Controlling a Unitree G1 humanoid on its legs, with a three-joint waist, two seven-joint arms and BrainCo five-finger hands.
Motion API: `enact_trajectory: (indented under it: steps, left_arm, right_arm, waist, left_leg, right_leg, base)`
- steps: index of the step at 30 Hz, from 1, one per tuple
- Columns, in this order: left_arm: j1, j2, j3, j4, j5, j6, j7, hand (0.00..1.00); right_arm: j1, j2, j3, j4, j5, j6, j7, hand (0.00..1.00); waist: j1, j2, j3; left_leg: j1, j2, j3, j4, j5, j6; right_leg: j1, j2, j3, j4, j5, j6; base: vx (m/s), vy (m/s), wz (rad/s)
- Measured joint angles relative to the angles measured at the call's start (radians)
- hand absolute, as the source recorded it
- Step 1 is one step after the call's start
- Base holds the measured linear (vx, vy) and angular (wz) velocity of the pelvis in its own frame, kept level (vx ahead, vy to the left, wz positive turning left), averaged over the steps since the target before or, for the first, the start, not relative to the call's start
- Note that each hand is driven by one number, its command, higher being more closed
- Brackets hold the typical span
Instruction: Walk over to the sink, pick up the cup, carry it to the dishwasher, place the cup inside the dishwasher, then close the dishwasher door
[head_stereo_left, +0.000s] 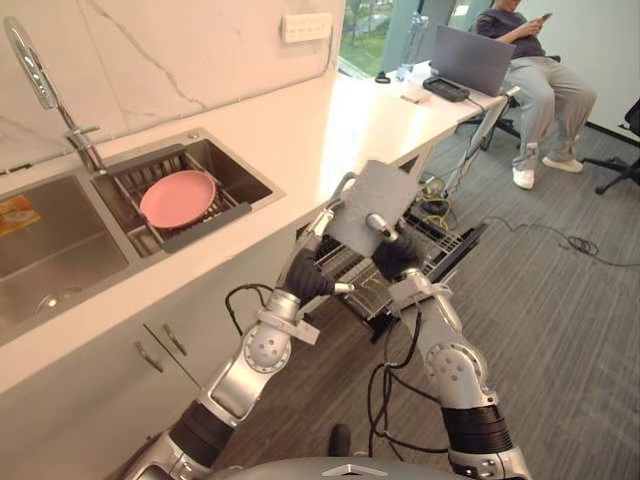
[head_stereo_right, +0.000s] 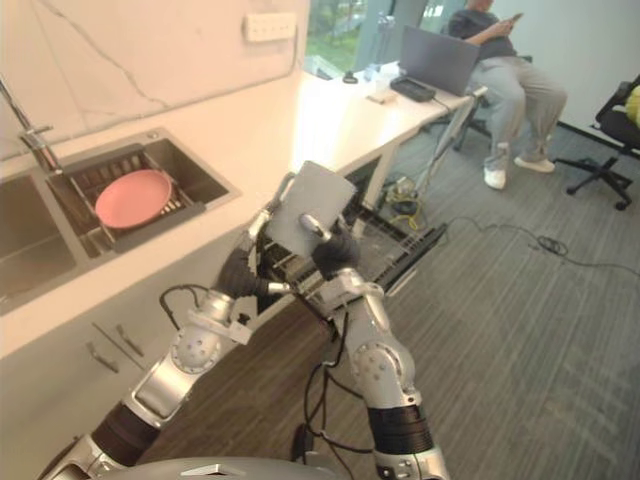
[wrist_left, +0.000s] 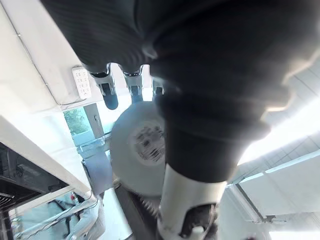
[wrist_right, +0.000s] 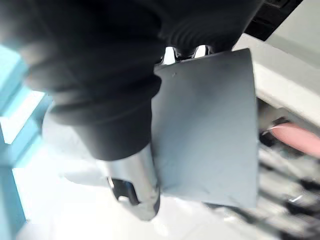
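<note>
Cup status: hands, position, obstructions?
Left hand open beside cup, right hand shut on cup. Cup held over open dishwasher rack, not yet in. Nothing seen in the way.

The sink (head_stereo_left: 50, 235) is set into the counter (head_stereo_left: 300, 140) at the frame's left, with the faucet (head_stereo_left: 45, 85) behind it at upper left and a plate (head_stereo_left: 177, 197) on a rack (head_stereo_left: 135, 190) in the basin nearer the centre. At centre the cup (head_stereo_left: 375, 205) sits clasped in the right hand, with the left hand (head_stereo_left: 305, 275) open beside it, above the pulled-out dishwasher rack (head_stereo_left: 450, 245). At upper right a laptop (head_stereo_left: 470, 58) stands on the counter's far end, a seated person (head_stereo_left: 540, 70) beside it.
</note>
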Motion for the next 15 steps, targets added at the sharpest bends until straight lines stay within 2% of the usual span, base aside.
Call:
enact_trajectory:
  steps: [2,3,5,6,8,12,15]
  left_arm:
    - [0.022,-0.001,-0.009,0.016,-0.007,0.01,-0.017,0.0]
    - [0.047,0.011,-0.041,0.081,-0.018,0.045,-0.048,0.0]
    - [0.067,0.012,-0.063,0.119,-0.025,0.065,-0.065,0.0]
    - [0.09,0.011,-0.079,0.124,-0.028,0.081,-0.079,0.0]
    - [0.09,0.003,-0.08,0.109,-0.045,0.081,-0.085,0.0]
    - [0.071,-0.003,-0.069,0.053,-0.083,0.079,-0.083,0.0]
    - [0.068,-0.009,-0.049,0.03,-0.146,0.081,-0.087,0.0]
  right_arm:
    - [-0.002,0.016,-0.03,-0.003,0.011,-0.053,0.0,1.0]
    - [-0.012,0.032,-0.057,-0.037,0.044,-0.115,0.0,1.0]
    - [-0.013,0.039,-0.075,-0.074,0.051,-0.148,0.001,1.0]
    - [-0.022,0.039,-0.085,-0.09,0.051,-0.183,0.003,1.0]
    - [-0.026,0.039,-0.095,-0.085,0.051,-0.203,0.002,1.0]
    - [-0.023,0.058,-0.119,-0.079,0.072,-0.214,0.0,1.0]
    - [-0.013,0.057,-0.132,-0.078,0.079,-0.229,0.001,1.0]
  waist:
    - [0.0,-0.001,0.0]
    - [-0.001,0.0,0.0]
    - [-0.003,-0.001,0.0]
    - [-0.006,-0.001,0.001]
    - [-0.004,-0.001,0.001]
    - [0.001,-0.002,0.001]
    - [0.001,-0.003,0.002]
  left_leg:
    - [0.004,0.0,0.006,-0.006,0.0,0.0]
    - [0.013,-0.002,0.009,-0.014,0.002,-0.001]
    - [0.016,-0.001,0.009,-0.014,0.003,-0.002]
    - [0.017,0.0,0.008,-0.013,0.003,-0.002]
    - [0.017,0.0,0.007,-0.013,0.003,-0.002]
    - [0.018,0.0,0.006,-0.013,0.002,-0.002]
    - [0.019,0.0,0.006,-0.014,0.001,0.0]
  right_leg:
    - [0.0,0.0,0.001,0.0,-0.006,0.007]
    - [0.0,0.0,0.004,0.0,-0.01,0.006]
    - [0.0,0.001,0.003,0.0,-0.01,0.005]
    - [0.0,0.002,0.001,0.0,-0.005,-0.002]
    - [0.001,0.001,0.0,0.0,-0.004,-0.003]
    - [0.004,0.0,-0.002,0.0,-0.004,-0.002]
    - [0.012,0.0,-0.004,0.0,-0.005,-0.001]
  base:
    - [0.0,0.002,-0.06]
    - [0.03,0.003,-0.05]
    - [0.04,0.006,-0.01]
    - [0.04,0.009,0.03]
    - [0.02,0.005,0.02]
    - [0.0,0.0,0.0]
    - [0.0,0.0,0.0]
